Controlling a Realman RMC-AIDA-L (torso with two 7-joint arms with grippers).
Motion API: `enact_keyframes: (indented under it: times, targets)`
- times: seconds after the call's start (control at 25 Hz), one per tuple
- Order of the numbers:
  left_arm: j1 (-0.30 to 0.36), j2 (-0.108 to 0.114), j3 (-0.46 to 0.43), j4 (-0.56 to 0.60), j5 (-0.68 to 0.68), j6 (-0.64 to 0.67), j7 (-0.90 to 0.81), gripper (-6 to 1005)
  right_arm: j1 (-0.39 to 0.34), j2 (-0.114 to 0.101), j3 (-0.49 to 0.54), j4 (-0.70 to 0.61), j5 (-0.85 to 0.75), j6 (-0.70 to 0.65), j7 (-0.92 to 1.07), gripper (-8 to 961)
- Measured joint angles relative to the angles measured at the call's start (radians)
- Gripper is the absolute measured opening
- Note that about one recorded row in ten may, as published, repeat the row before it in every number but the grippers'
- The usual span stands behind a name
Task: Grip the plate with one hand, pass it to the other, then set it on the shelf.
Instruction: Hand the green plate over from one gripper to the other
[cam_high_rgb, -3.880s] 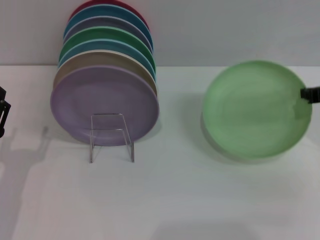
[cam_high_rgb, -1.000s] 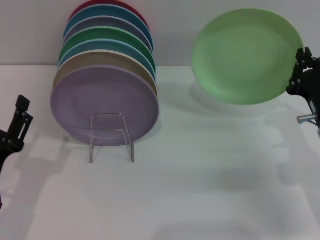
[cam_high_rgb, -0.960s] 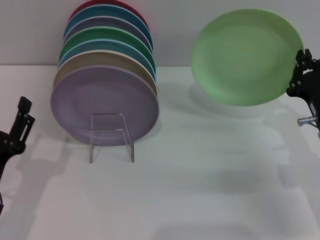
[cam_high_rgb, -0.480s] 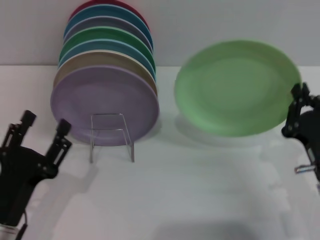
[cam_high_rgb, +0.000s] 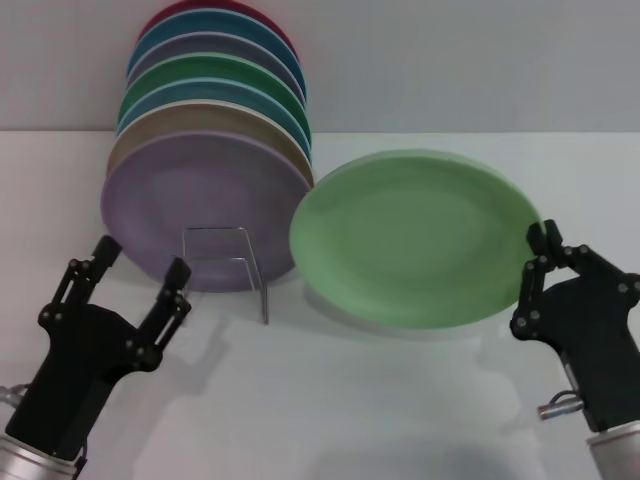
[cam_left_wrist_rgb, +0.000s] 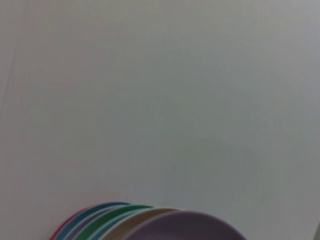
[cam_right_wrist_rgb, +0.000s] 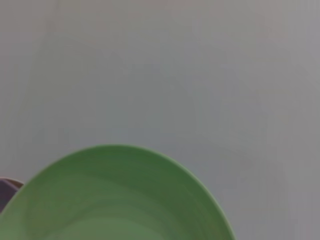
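Note:
The pale mint-green plate hangs tilted above the table's middle, its left edge close to the stacked plates. My right gripper is shut on its right rim. The plate also fills the lower part of the right wrist view. My left gripper is open and empty at the front left, in front of the lilac plate. It stands apart from the mint plate. The metal wire shelf stands between the two grippers, holding a row of plates upright; its front loops are bare.
Several coloured plates lean in a row behind the lilac one, back to the wall; their tops show in the left wrist view. The white table spreads in front, and a grey wall rises behind.
My right gripper has carried the mint plate up and leftward, from the right to the middle. My left arm has come in toward the stand, fingers open.

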Motion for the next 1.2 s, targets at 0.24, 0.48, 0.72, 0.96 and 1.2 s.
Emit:
enact_keyframes:
  times: [0.24, 0.48, 0.72, 0.96, 1.2]
  targets:
    - [0.004, 0.001, 0.041, -0.039, 0.000, -0.027, 0.094, 764, -0.018, 0.001, -0.085, 0.074, 0.064, -0.009, -0.145, 18]
    - [0.000, 0.001, 0.072, -0.062, 0.000, -0.054, 0.153, 764, 0.002, 0.002, -0.145, 0.129, 0.132, -0.020, -0.284, 17]
    - [-0.015, 0.002, 0.074, -0.069, 0.000, -0.106, 0.151, 764, 0.020, 0.002, -0.165, 0.152, 0.143, -0.008, -0.377, 22]
    - [-0.035, 0.003, 0.071, -0.081, 0.000, -0.134, 0.140, 764, 0.033, 0.002, -0.185, 0.173, 0.145, 0.016, -0.459, 27]
    - [-0.046, 0.003, 0.070, -0.083, 0.000, -0.142, 0.139, 764, 0.043, 0.002, -0.199, 0.176, 0.146, 0.025, -0.476, 33]
